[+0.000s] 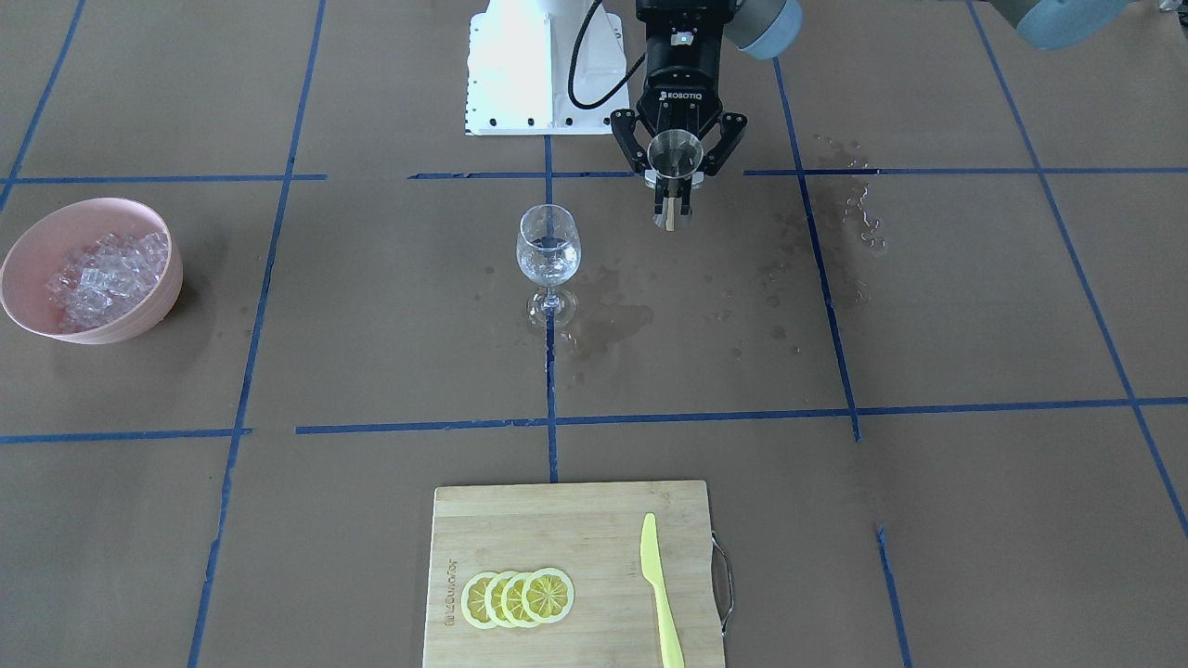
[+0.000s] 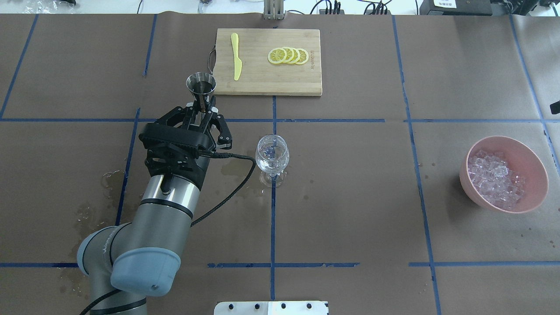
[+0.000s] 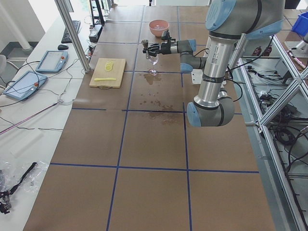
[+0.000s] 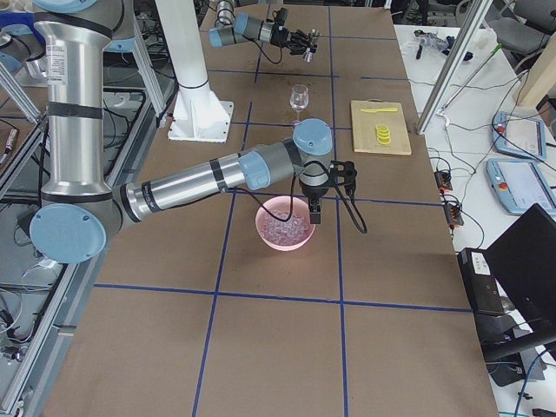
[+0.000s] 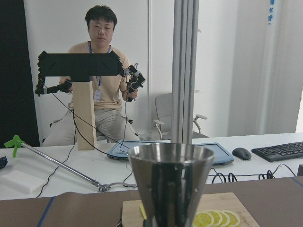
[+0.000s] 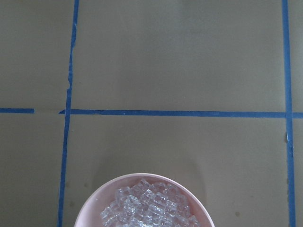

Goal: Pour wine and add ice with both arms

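Observation:
My left gripper [image 2: 201, 107] is shut on a steel jigger [image 2: 201, 84], held upright above the table to the left of the wine glass [image 2: 272, 155]. In the front view the gripper [image 1: 680, 173] and the jigger [image 1: 675, 153] are right of the glass [image 1: 548, 249]. The glass stands upright with a little clear wine in it. The jigger is in the lower middle of the left wrist view [image 5: 170, 189]. The ice [image 2: 495, 178] is heaped in a pink bowl [image 2: 537, 192] at the far right. My right gripper [image 4: 315, 198] hangs above the bowl; I cannot tell whether it is open. The right wrist view shows the ice [image 6: 149, 209] below.
A bamboo cutting board [image 2: 258, 81] at the far edge holds lemon slices [image 2: 288, 55] and a yellow knife [image 2: 236, 61]. Wet stains [image 1: 613, 320] darken the paper near the glass. The white base block [image 1: 543, 65] is behind the gripper. An operator [image 5: 99, 85] sits beyond the table.

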